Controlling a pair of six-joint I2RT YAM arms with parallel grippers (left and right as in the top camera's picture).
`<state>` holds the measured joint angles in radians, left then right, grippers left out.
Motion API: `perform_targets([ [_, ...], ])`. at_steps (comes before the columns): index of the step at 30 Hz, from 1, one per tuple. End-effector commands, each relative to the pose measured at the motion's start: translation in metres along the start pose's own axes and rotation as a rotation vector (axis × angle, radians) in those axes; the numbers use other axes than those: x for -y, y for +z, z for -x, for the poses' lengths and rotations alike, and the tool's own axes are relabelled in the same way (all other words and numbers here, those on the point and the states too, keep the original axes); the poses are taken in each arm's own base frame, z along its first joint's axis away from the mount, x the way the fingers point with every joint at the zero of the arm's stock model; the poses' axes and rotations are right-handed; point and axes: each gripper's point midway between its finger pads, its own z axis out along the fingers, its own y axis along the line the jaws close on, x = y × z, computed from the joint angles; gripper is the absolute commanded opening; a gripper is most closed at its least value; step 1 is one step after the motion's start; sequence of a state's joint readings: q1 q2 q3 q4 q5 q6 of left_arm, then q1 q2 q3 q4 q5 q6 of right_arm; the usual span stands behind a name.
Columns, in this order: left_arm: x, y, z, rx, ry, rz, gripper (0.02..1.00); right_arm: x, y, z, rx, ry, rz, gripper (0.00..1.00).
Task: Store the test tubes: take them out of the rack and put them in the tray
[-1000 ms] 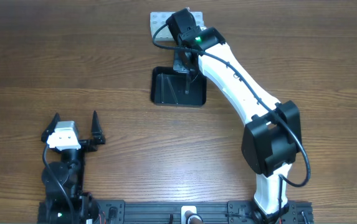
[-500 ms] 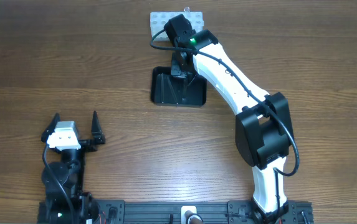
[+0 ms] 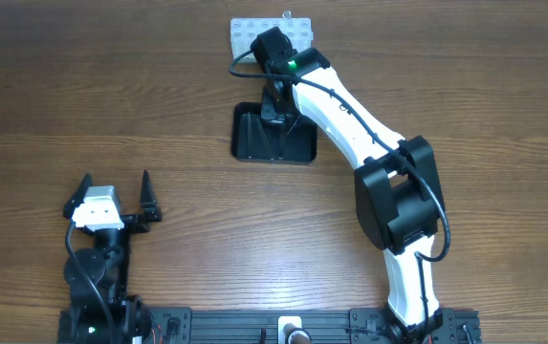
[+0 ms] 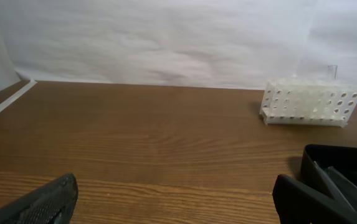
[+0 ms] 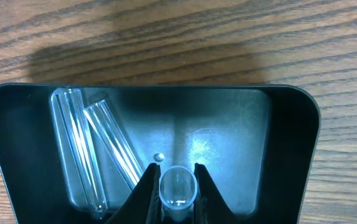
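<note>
The white test tube rack (image 3: pixel 251 34) stands at the far edge of the table, and one clear tube (image 4: pixel 332 70) still sticks up from the rack (image 4: pixel 309 102). Just in front of it lies the black tray (image 3: pixel 247 143). Two clear tubes (image 5: pixel 94 155) lie side by side in the tray (image 5: pixel 290 149). My right gripper (image 5: pixel 177 186) hangs over the tray's middle, shut on another clear test tube (image 5: pixel 177 185) held upright and seen end-on. My left gripper (image 3: pixel 116 196) rests open near its base, far from the tray (image 4: pixel 343 171).
The wooden table stretches bare between the left arm and the tray. A white wall backs the far edge behind the rack. The right arm (image 3: pixel 350 105) slants across the table's right half.
The right gripper has shifted a little left with its tube, from the tray's right side to above its middle. The left arm has stayed still.
</note>
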<state>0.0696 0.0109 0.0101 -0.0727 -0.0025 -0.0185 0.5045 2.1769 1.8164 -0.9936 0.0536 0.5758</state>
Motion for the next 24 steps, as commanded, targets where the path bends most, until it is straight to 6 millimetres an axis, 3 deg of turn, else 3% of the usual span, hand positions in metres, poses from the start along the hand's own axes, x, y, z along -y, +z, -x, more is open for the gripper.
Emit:
perform_targets([
  [1, 0.001, 0.0, -0.001, 0.0, 0.015, -0.009, 0.998, -0.002, 0.012, 0.002, -0.01, 0.009, -0.002, 0.012],
  [18, 0.001, 0.0, -0.001, 0.0, 0.015, -0.009, 0.996, -0.003, 0.041, 0.005, -0.008, 0.009, -0.011, 0.02],
  [24, 0.001, 0.0, -0.001, 0.0, 0.015, -0.009, 0.998, 0.002, 0.044, 0.01, 0.013, 0.013, -0.035, 0.086],
])
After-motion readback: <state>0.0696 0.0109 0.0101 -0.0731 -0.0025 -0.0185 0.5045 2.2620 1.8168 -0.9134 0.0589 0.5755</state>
